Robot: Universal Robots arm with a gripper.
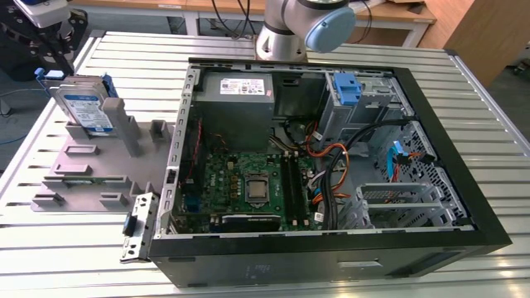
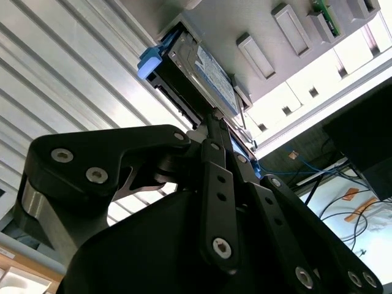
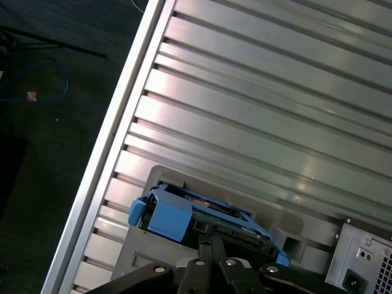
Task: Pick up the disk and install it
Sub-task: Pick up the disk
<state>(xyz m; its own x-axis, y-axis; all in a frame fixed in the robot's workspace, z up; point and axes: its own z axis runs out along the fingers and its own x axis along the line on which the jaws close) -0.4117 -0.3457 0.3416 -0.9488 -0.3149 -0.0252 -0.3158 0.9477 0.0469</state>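
The disk (image 1: pixel 83 105), a silver drive with a white-and-blue label and blue rails, stands on edge in a slot of the grey holder (image 1: pixel 91 167) on the exterior view's left. My gripper (image 1: pixel 49 56) hangs just above its top edge. In both wrist views the disk (image 2: pixel 205 67) (image 3: pixel 184 217) lies straight beyond the gripper (image 2: pixel 215 119) (image 3: pixel 211 242). The black fingers (image 2: pixel 211 153) sit pressed together with no gap, their tips at the disk's edge, gripping nothing.
An open computer case (image 1: pixel 331 248) lies right of the holder, with motherboard (image 1: pixel 248 186), grey power supply (image 1: pixel 240 87), cables and a drive bay carrying a blue bracket (image 1: pixel 348 90). The ribbed metal table (image 3: pixel 257 110) ends close beside the holder; floor and cables lie past it.
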